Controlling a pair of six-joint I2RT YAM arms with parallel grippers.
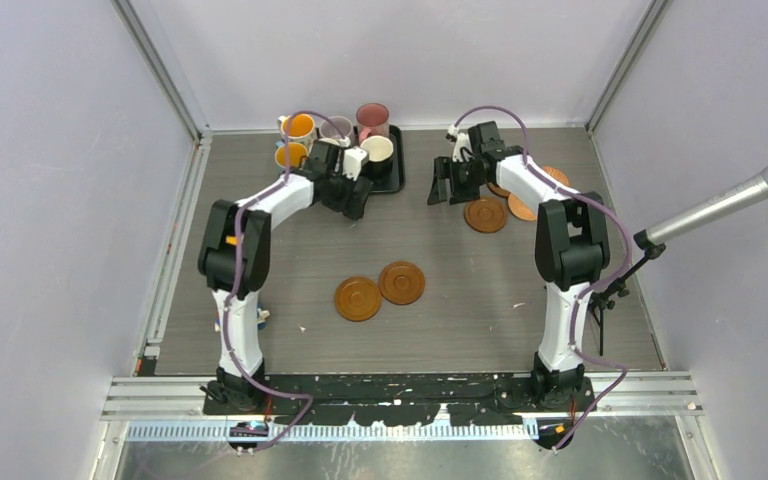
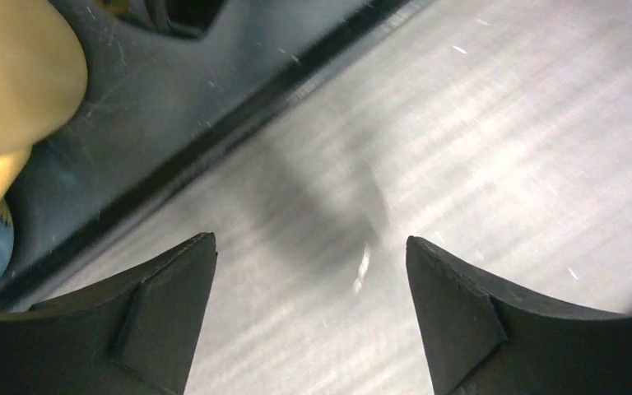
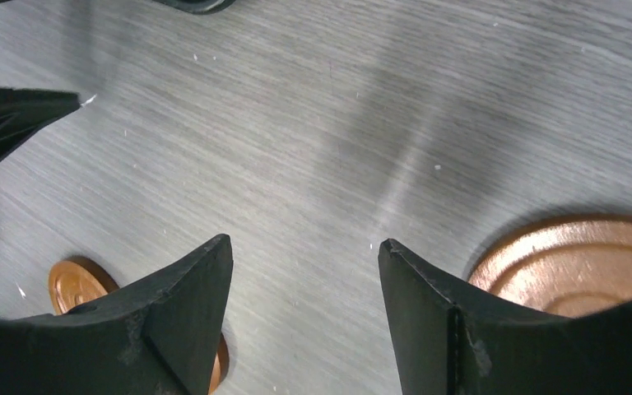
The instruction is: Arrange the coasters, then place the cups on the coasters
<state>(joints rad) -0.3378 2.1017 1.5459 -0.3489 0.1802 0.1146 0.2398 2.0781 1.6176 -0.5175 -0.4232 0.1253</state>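
Two coasters (image 1: 358,298) sit side by side mid-table, a third coaster (image 1: 485,214) near my right gripper (image 3: 304,309), more cut off behind that arm. Mugs (image 1: 377,150) crowd the tray (image 1: 398,172), half hidden by my left gripper (image 2: 311,317). Both pairs of fingers wide, empty.

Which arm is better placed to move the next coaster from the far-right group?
Right. The right end effector hangs open beside the nearest coaster, also seen in its wrist view; the left end effector is far off by the tray.
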